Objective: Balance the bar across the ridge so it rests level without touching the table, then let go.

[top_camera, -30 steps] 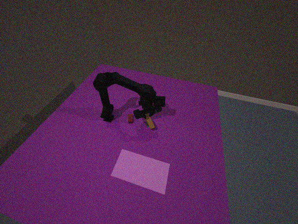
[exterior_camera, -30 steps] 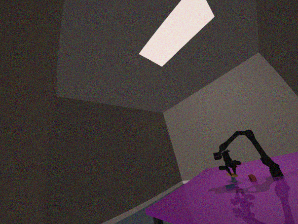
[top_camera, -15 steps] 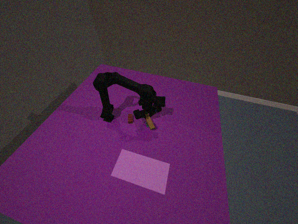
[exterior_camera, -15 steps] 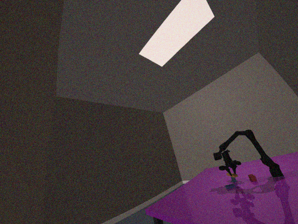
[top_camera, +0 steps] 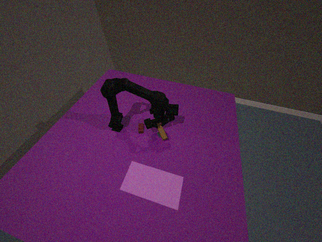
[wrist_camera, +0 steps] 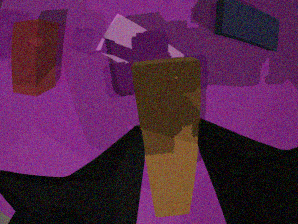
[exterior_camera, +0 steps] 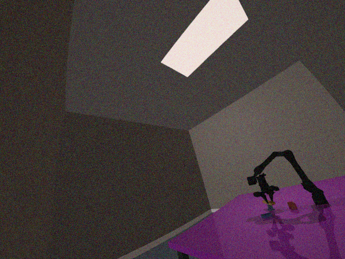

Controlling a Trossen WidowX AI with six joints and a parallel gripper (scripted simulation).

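The orange-yellow bar (top_camera: pixel 162 132) (wrist_camera: pixel 170 100) is held across the fingers of my gripper (top_camera: pixel 160 125) (exterior_camera: pixel 269 201) (wrist_camera: pixel 169 129), which is shut on it. The bar is above the table and points away from the fingers in the wrist view. A teal upright piece, seemingly the ridge (exterior_camera: pixel 270 207), stands directly below the bar and fingertips in the exterior view. In the wrist view the ridge is hidden under the bar. Whether the bar touches the ridge, and whether it is exactly level, I cannot tell.
A red block (top_camera: pixel 141 128) (exterior_camera: pixel 292 205) (wrist_camera: pixel 34 57) stands on the magenta table (top_camera: pixel 82 170) between the bar and the arm's base. A dark blue block (exterior_camera: pixel 266 215) (wrist_camera: pixel 250 25) lies close to the ridge. A pale bright patch (top_camera: pixel 153 184) shows on the table.
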